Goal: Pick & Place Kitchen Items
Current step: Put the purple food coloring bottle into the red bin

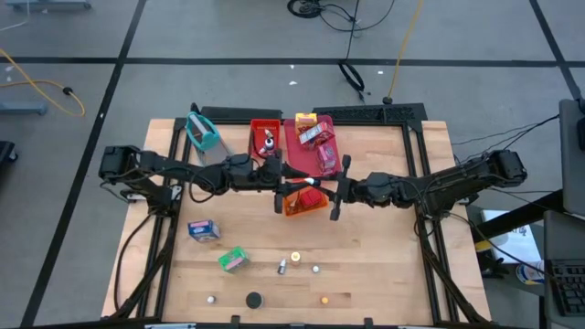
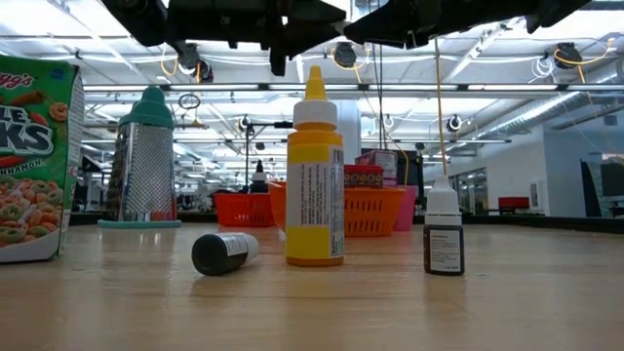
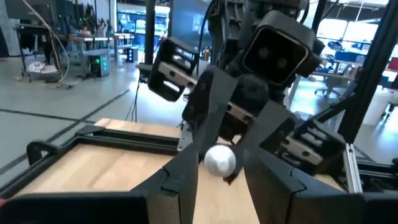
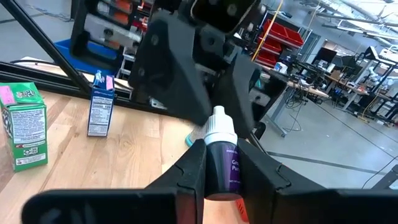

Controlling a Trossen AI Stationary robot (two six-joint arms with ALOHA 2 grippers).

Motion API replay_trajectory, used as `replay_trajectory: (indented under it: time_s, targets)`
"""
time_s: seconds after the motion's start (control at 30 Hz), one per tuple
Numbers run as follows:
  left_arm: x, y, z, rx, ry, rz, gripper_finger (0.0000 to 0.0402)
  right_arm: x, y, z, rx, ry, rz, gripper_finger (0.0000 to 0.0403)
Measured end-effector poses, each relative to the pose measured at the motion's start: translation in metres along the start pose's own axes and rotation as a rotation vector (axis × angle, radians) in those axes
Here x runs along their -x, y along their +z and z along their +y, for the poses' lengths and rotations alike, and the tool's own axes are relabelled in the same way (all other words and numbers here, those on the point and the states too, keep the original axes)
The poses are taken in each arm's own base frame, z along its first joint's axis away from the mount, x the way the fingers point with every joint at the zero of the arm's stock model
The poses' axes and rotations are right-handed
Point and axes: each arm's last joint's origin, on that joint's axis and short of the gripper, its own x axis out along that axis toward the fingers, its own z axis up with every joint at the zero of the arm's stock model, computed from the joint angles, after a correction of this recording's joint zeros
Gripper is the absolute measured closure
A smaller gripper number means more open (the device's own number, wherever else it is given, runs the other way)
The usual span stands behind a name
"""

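Mid-task: we see the left end effector [image 3: 217, 171] about to grip a white cap [image 3: 219, 159], the right end effector [image 4: 222, 163] clamping a purple bottle [image 4: 222, 163]; several items remain on the bench [image 1: 384, 265].

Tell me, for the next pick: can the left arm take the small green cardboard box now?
Probably not: the left gripper is about to close on the bottle's white cap, though nothing crowds the green box.

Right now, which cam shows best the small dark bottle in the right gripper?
Right wrist view: the small dark bottle shows large near the middle of the frame, white cap up, clamped between the right gripper fingers. High view shows the right gripper by the orange tray, only the bottle's white cap discernible. Low and left wrist views don't clearly show it.
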Motion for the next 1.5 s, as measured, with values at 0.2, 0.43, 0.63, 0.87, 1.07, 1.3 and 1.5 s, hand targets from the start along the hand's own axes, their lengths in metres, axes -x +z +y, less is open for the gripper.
replay_trajectory:
  time_s: [0.2, 0.43, 0.63, 0.87, 1.07, 1.3, 1.5]
  targets:
    - [-0.005, -0.005, 0.001, 0.003, -0.004, -0.022, 0.0272, 0.0, 0.0, 0.0, -0.003, 0.002, 0.003, 0.0342]
    - [-0.008, -0.01, 0.001, -0.002, -0.019, -0.01, 0.0273, 0.0, -0.002, 0.001, -0.008, 0.007, 0.012, 0.0341]
    - [-0.008, -0.011, 0.002, -0.012, -0.013, -0.009, 0.0337, 0.0, -0.002, 0.0, -0.008, -0.001, 0.019, 0.0341]
    - [-0.008, -0.011, 0.002, -0.014, -0.01, -0.003, 0.0371, 0.0, -0.003, 0.001, -0.004, -0.003, 0.032, 0.034]
    - [-0.007, -0.009, 0.001, -0.02, -0.022, 0.005, 0.0371, 0.0, -0.003, 0.001, -0.005, 0.007, 0.025, 0.032]
    - [-0.006, -0.009, 0.001, -0.022, -0.022, 0.013, 0.0371, 0.0, -0.003, 0.001, 0.013, 0.012, 0.031, 0.0316]
    - [-0.001, -0.003, 0.0, -0.036, -0.017, 0.038, 0.0371, 0.0, -0.004, 0.001, 0.012, 0.007, 0.051, 0.0315]
